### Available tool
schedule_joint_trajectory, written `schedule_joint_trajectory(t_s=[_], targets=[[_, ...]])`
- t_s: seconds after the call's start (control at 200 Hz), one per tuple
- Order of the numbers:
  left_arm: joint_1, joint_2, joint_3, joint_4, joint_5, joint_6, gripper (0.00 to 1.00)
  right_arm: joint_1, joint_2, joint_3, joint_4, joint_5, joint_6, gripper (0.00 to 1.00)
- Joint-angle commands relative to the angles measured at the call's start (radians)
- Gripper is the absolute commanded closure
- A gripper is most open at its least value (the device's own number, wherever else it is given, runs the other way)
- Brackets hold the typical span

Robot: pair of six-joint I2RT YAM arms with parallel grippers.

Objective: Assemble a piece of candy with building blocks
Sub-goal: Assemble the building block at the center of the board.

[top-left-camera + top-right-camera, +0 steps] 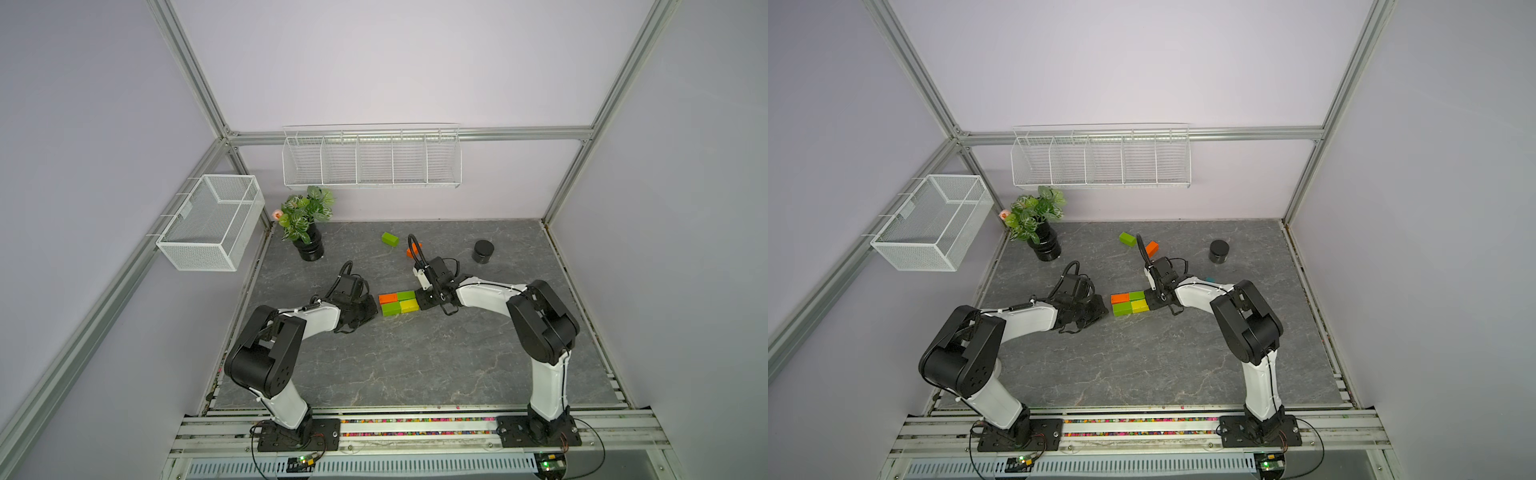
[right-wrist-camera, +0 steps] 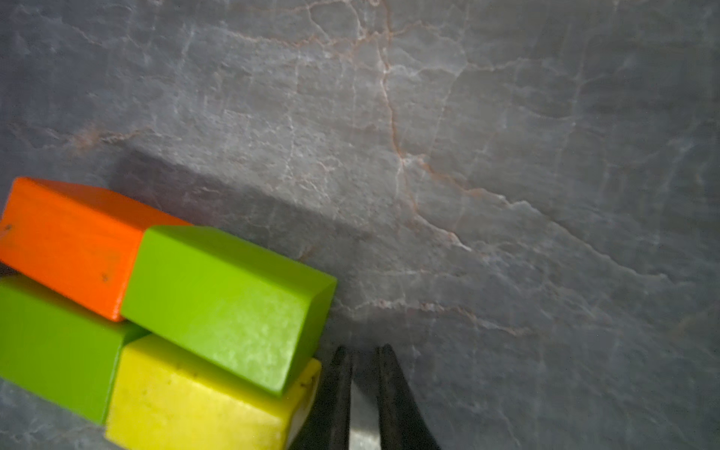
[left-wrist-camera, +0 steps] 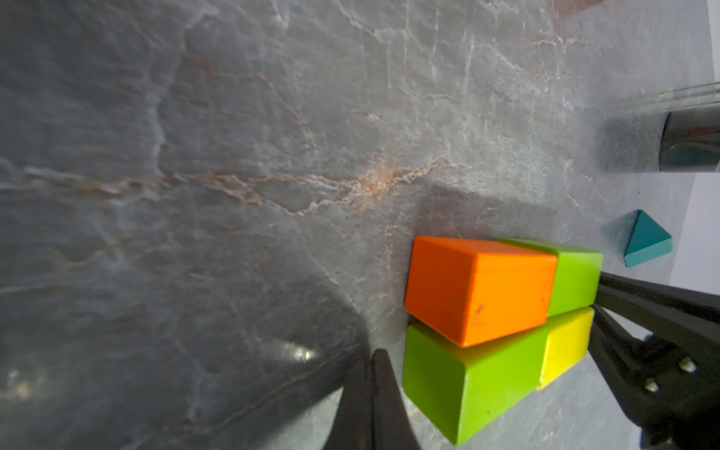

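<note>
On the grey, stone-veined worktop (image 1: 415,365), between the two arms, we see the piece of candy (image 1: 397,302) partly built: four glossy painted wooden bricks lying flat in a two-by-two rectangle. The far row holds an orange brick (image 1: 388,298) and a green brick (image 1: 406,295). The near row holds a second green brick (image 1: 390,309) and a yellow brick (image 1: 409,306). Their long faces meet closely, their edges are crisp and the paint is lightly scuffed.

The left pincer (image 3: 372,370) is closed, its thin black fingers pressed together and empty, just beside the orange-and-green end. The right pincer (image 2: 364,362) stands narrowly parted, with bare worktop showing between its tapered black fingers. It holds nothing, and its tips sit at the green-and-yellow end.

Toward the back wall lie a loose green brick (image 1: 390,238) and a loose orange brick (image 1: 1151,248), near each other. A teal triangular prism (image 3: 646,239) rests just beyond the right forearm, apart from the rectangle. A squat, shiny black round jar (image 1: 483,251) stands farther right.
</note>
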Motion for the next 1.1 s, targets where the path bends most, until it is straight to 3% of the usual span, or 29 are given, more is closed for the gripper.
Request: schedule_joint_trajectory(t_s=[0.0,1.095], targets=[[-0.001,0.043,0.003,-0.060,-0.019,-0.002,1.00,0.009,-0.043,-0.025,-0.054,0.019,0.037,0.81],[-0.001,0.118,0.020,-0.040,0.005,-0.011,1.00,0.052,-0.007,0.013,-0.088,0.005,0.075,0.81]])
